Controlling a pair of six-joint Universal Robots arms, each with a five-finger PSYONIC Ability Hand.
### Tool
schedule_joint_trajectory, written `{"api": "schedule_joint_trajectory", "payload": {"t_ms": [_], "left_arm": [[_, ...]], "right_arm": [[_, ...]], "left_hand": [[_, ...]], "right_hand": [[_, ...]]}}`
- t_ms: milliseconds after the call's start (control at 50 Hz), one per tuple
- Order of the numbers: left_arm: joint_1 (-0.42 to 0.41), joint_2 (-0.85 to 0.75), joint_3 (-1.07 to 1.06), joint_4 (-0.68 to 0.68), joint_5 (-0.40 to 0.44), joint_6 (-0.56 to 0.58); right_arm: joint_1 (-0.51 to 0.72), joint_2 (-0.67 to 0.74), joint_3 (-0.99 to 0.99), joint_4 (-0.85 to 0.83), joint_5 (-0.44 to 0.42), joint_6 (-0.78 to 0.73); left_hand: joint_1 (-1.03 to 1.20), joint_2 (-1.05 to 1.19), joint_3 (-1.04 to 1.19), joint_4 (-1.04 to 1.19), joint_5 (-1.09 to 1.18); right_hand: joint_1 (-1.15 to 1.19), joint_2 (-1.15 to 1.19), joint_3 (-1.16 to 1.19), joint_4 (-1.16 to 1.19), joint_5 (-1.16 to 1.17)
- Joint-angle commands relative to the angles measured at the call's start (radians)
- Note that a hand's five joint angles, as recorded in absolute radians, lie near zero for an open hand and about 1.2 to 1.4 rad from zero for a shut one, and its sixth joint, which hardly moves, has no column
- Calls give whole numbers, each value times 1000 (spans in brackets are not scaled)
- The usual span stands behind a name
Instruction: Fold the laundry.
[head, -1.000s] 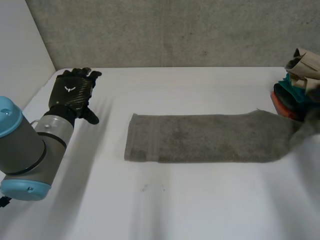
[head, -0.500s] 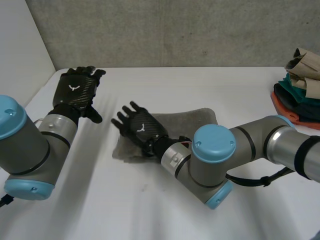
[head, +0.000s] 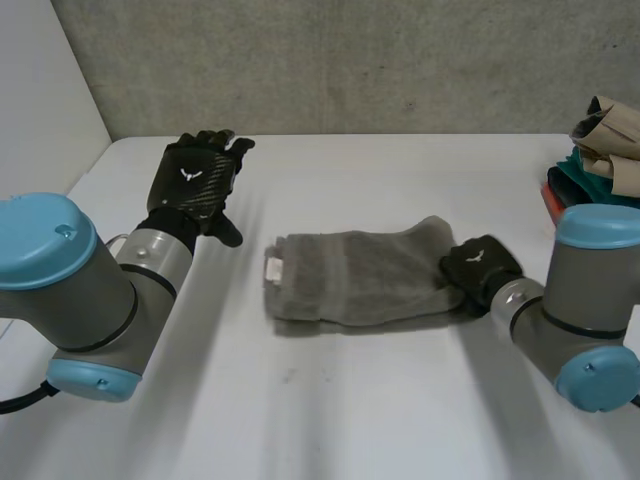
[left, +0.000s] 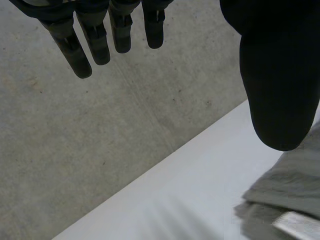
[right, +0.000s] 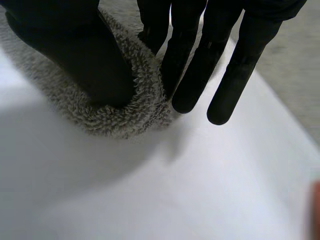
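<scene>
Rightward, the folded grey terry towel (head: 355, 280) has its end pinched by the right hand (head: 478, 265); the left hand (head: 195, 180) hovers apart, fingers straight.

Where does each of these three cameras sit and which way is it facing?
Head view: behind the arms, looking down on the table; both arms, left hand, right hand.
Left wrist view: along open left hand, toward the wall.
Right wrist view: down at right hand pinching the towel.
Shared: the towel, in all three.
</scene>
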Motion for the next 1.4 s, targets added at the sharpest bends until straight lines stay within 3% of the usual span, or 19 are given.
{"api": "schedule_joint_trajectory", "payload": {"t_ms": [20, 100, 220, 240, 300, 360, 440, 520, 600, 740, 840, 960, 1120, 1260, 1400], "left_arm": [[1, 16, -2, -5, -4, 2], [2, 37, -5, -5, -5, 3], [8, 48, -14, -6, -5, 2], [8, 46, -14, -8, -5, 0], [4, 46, -11, -14, -10, -3], [-2, 48, 6, -37, -24, -28], [-28, 33, 68, -69, -31, -86], [-70, -39, 180, -144, -31, -139], [-131, -125, 300, -227, -31, -153], [-210, -343, 524, -307, -43, -153], [-230, -481, 624, -396, -163, -140], [-228, -512, 602, -457, -258, -88], [-246, -480, 489, -476, -267, -41], [-248, -402, 452, -506, -261, -25], [-234, -294, 455, -523, -235, 17]], "right_arm": [[90, -73, -34, -227, 15, -99], [254, -78, -63, -315, -62, -88], [395, 92, -74, -327, -293, -88], [397, 100, -75, -323, -303, -88], [397, 100, -75, -292, -282, -59], [395, 82, -71, -281, -254, 10], [282, -21, -59, -269, -237, 240], [117, -146, -59, -234, -234, 578], [49, -161, -92, -116, -245, 717], [46, -44, -230, 84, -243, 693], [47, 66, -350, 182, -265, 648], [73, 181, -442, 237, -317, 622], [104, 284, -490, 314, -302, 475], [110, 219, -471, 316, -161, 316], [135, 79, -353, 264, -139, 243]], "left_hand": [[-25, -34, -41, -30, -48], [-25, -34, -41, -30, -48], [-25, -34, -41, -30, -48], [-25, -34, -41, -30, -48], [-25, -34, -41, -30, -48], [-12, -21, -28, -17, -36], [0, -9, -17, -6, -24], [20, 11, 4, 15, -3], [20, 11, 4, 15, -3], [20, 11, 4, 15, -3], [58, 49, 42, 53, 35], [17, 8, 1, 12, -6], [20, 11, 4, 15, -3], [20, 11, 4, 15, -3], [3, -6, -14, -3, -21]], "right_hand": [[321, 233, 209, 203, 226], [321, 233, 209, 203, 226], [321, 233, 209, 203, 226], [198, 109, 85, 79, 102], [-900, -989, -1012, -1019, -996], [-900, -989, -1012, -1019, -996], [-900, -989, -1012, -1019, -996], [-900, -989, -1012, -1019, -996], [-900, -989, -1012, -1019, -996], [-900, -989, -1012, -1019, -996], [-900, -989, -1012, -1019, -996], [-900, -989, -1012, -1019, -996], [-900, -989, -1012, -1019, -996], [-900, -989, -1012, -1019, -996], [-900, -989, -1012, -1019, -996]]}}
